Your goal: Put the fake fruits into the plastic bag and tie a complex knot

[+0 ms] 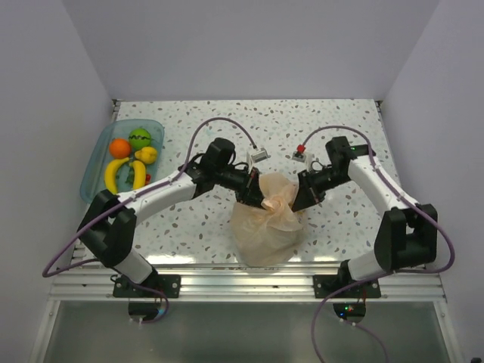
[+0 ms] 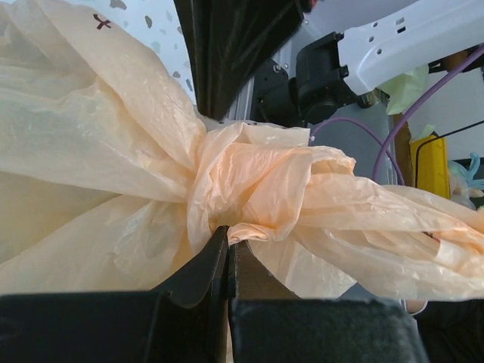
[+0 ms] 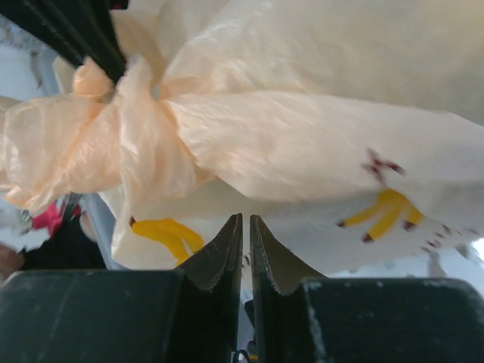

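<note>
The peach-orange plastic bag [image 1: 261, 231] stands between my arms near the table's front, its neck gathered into a knot [image 1: 277, 201]. My left gripper [image 1: 254, 193] is on the knot's left side. In the left wrist view the left gripper [image 2: 228, 230] is shut, pinching a fold of the bag [image 2: 91, 151] just under the knot [image 2: 249, 181]. My right gripper [image 1: 302, 198] is at the neck's right side. The right gripper [image 3: 246, 219] is shut to a thin slit, tips against the bag's printed film [image 3: 302, 136], right of the knot [image 3: 128, 121]. Fake fruits, an orange [image 1: 119, 147], a green ball [image 1: 139, 137] and bananas [image 1: 115, 175], lie in a tray.
The clear blue tray [image 1: 92, 168] sits at the far left of the speckled table, against the left wall. White walls close in the table on three sides. Purple cables arch over both arms.
</note>
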